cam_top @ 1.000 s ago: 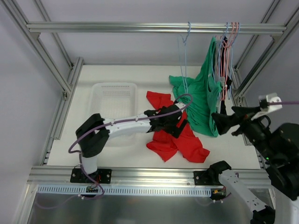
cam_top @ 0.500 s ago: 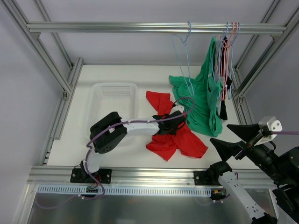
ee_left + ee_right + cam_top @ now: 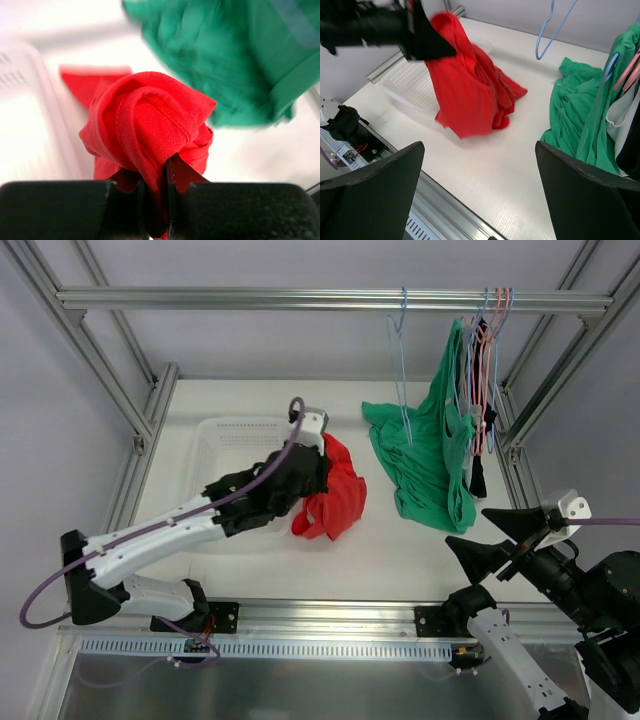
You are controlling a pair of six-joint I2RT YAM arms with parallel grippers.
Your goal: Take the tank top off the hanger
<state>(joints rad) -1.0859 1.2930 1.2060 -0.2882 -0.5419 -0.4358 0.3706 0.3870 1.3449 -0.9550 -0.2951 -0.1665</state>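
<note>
From above, the white basket (image 3: 245, 421) sat at ten o'clock on the table (image 3: 400, 560). My left gripper (image 3: 322, 462) hung just beside its three-o'clock side, fingers clamped on the red tank top (image 3: 340, 502), which dangled free of any hanger. My left wrist camera showed what the overhead could not: the cloth bunched into a tight knot right at my pinched fingertips.

Further right, the bare blue hanger (image 3: 398, 350) hung from the rail (image 3: 250, 300) at twelve o'clock. Next came the green top (image 3: 430, 460), draped from crowded hangers down onto the table.

My right gripper (image 3: 490, 537) hovered at four o'clock, fingers wide apart and holding nothing. Its wrist view alone caught the red tank top side-on, hanging in front of the basket, slightly blurred.
</note>
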